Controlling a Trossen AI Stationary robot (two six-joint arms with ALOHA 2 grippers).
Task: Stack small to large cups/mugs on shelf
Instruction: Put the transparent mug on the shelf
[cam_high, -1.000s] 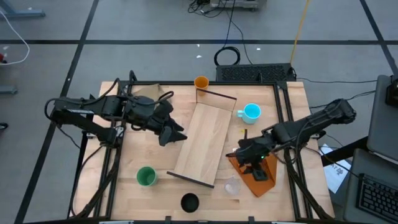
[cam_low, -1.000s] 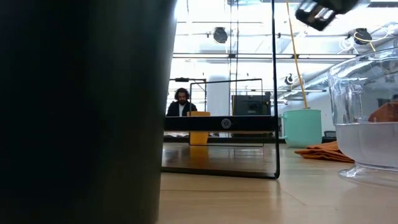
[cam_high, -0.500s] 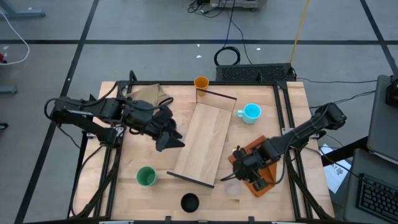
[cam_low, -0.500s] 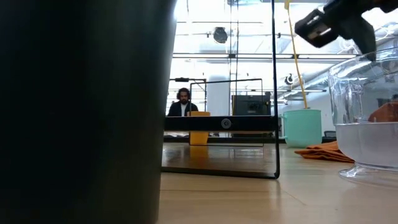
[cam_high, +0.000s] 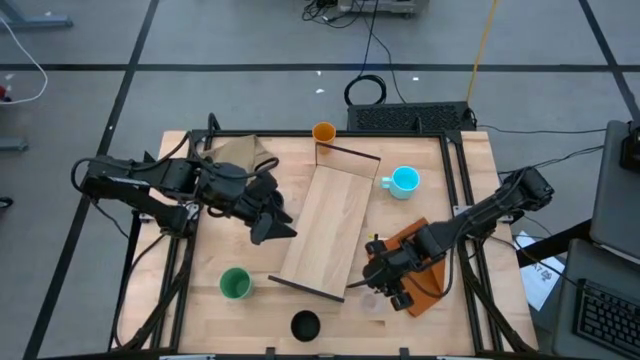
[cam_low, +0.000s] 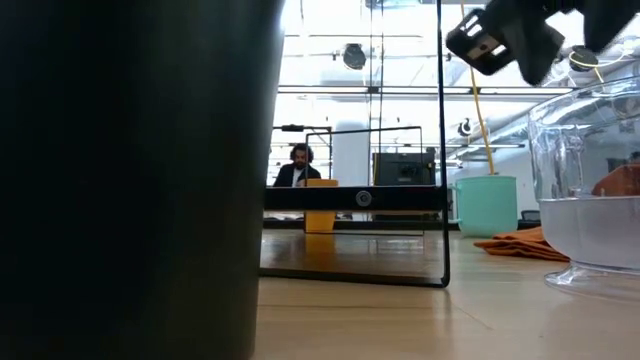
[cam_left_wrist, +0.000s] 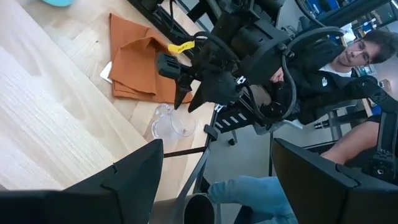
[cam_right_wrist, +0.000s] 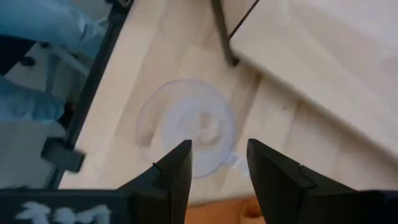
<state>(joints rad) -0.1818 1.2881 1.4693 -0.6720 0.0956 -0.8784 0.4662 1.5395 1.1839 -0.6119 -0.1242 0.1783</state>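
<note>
Clear plastic is what my right tool (cam_high: 383, 290) is hanging over: the clear plastic cup (cam_high: 372, 301) stands on the desk (cam_high: 200, 300) just off the shelf's near corner, beside the orange cloth (cam_high: 428, 280), and the right wrist view looks straight down into it (cam_right_wrist: 185, 127) between my two fingers (cam_right_wrist: 177, 168), which stand part open with nothing between them. The tool sits above the cup and I cannot tell whether it touches the rim. The shelf (cam_high: 328, 230), a long light-wood board with dark strips at its short ends, lies slanted across the middle of the desk with no cup on it. The orange cup (cam_high: 323, 132) is at its far end, the light-blue mug (cam_high: 403, 181) is to the right of that end with its handle toward the board, the green cup (cam_high: 235, 284) is near the left of the near end, and the black cup (cam_high: 305, 326) is at the front edge. My left tool (cam_high: 278, 222) waits over the shelf's left edge, fingers wide apart and empty, with a tan cloth (cam_high: 240, 152) behind that arm. In the left wrist view a seated person (cam_left_wrist: 329, 68) shows beyond the desk.
</note>
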